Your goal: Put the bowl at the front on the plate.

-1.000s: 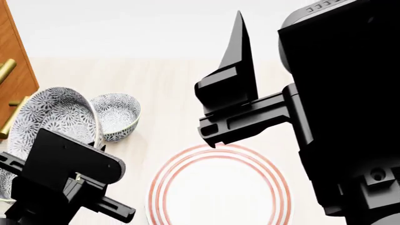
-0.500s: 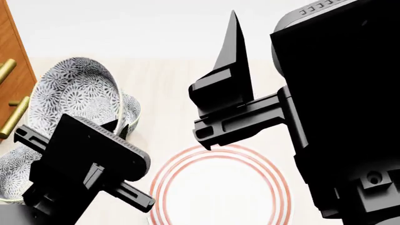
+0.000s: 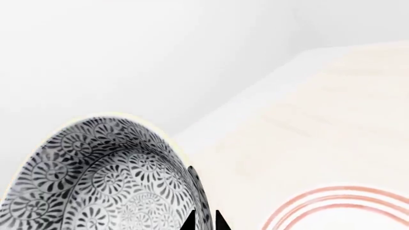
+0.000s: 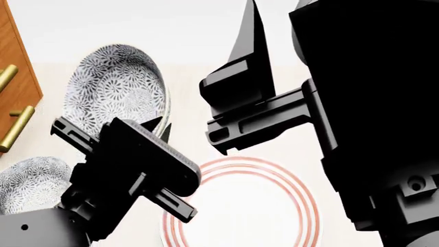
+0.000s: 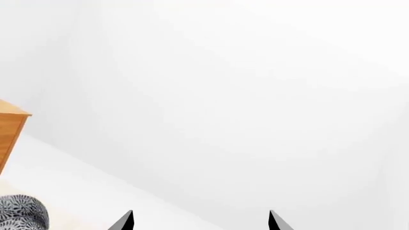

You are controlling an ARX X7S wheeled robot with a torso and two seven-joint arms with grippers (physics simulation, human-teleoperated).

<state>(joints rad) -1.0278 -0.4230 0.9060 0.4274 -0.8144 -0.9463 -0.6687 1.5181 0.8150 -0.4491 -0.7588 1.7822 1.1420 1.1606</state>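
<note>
Head view shows the left gripper [image 4: 163, 128] pinching the rim of the floral bowl [image 4: 116, 85], which is lifted and tilted so its patterned inside faces the camera. One dark fingertip [image 4: 164, 129] shows against the bowl's lower right edge. Below and to the right of that gripper lies the red-ringed plate [image 4: 302, 190], flat on the pale wooden tabletop [image 4: 185, 87]; the bowl is apart from it, up and to its left. A second floral bowl [image 4: 31, 182] sits on the table left of the left arm, and a wooden cabinet [image 4: 14, 77] with brass handles [image 4: 15, 128] stands at the far left.

Left wrist view confirms the grip: two black fingertips [image 3: 221, 221] close on either side of the bowl's wall, with an arc of the plate's rings just beyond them.

The right gripper [image 5: 200, 221] is raised high above the plate, holding nothing; in the right wrist view its two fingertips stand well apart against a white wall, with part of another floral bowl [image 5: 22, 211] near the frame's corner.
</note>
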